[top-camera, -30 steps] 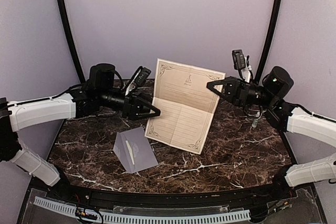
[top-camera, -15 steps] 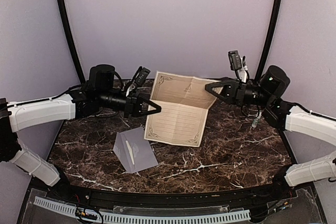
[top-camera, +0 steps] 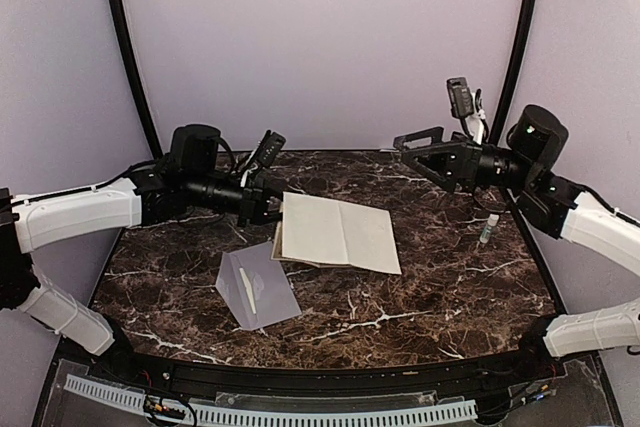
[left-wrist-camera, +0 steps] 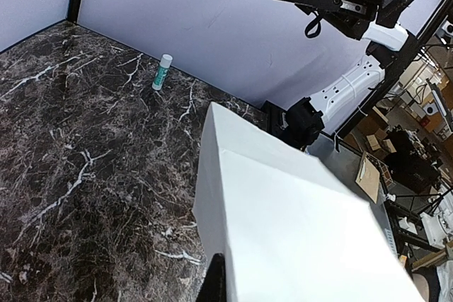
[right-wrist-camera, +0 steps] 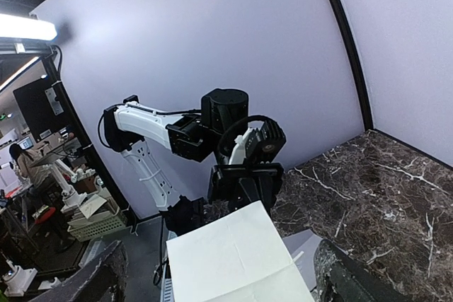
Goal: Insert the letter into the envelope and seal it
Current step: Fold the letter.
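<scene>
The letter [top-camera: 338,235] hangs folded over above the marble table, plain off-white back up, its lower layer showing along the left edge. My left gripper [top-camera: 277,210] is shut on that left edge; in the left wrist view the letter [left-wrist-camera: 283,224] fills the lower right, with one dark fingertip [left-wrist-camera: 214,281] beside it. My right gripper [top-camera: 408,151] hangs open above the table, right of the letter and apart from it; in its own view the letter [right-wrist-camera: 237,259] lies between its spread fingers [right-wrist-camera: 92,281]. The grey-lavender envelope [top-camera: 256,285] lies front left, flap raised.
A small glue stick [top-camera: 487,230] lies near the table's right edge, and this glue stick [left-wrist-camera: 162,72] shows too in the left wrist view. Purple walls close the table behind and at both sides. The left arm [right-wrist-camera: 244,167] faces the right wrist camera.
The letter stood upright between both grippers; the right gripper opened and let go. The top half fell over onto the lower half. The left gripper shut on the edge.
</scene>
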Controlling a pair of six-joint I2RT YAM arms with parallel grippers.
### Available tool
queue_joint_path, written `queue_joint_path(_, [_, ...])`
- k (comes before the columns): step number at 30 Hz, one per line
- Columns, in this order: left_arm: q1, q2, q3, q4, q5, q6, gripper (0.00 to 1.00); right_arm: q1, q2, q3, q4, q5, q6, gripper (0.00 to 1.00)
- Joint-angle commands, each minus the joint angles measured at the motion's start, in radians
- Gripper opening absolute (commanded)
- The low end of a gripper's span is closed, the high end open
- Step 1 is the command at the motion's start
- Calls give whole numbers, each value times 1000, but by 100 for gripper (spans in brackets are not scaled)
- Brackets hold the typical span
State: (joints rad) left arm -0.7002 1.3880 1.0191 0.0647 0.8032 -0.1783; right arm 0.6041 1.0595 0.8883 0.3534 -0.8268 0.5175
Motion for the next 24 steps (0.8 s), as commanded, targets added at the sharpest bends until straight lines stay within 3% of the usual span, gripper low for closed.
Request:
queue_joint_path(1, [2, -23, 32, -13, 24, 22, 0, 11, 14, 51, -119, 17, -81, 88])
queue_joint_path(7, [-5, -7, 54, -47, 133, 47, 0, 79, 131, 176, -416, 61, -237, 85])
queue_joint_path(13, [-32, 7, 88, -140, 162, 105, 0, 131, 255, 272, -621, 1, -335, 63])
queue_joint_path(24, [-58, 32, 119, -212, 170, 149, 0, 203, 334, 316, -695, -130, -359, 37])
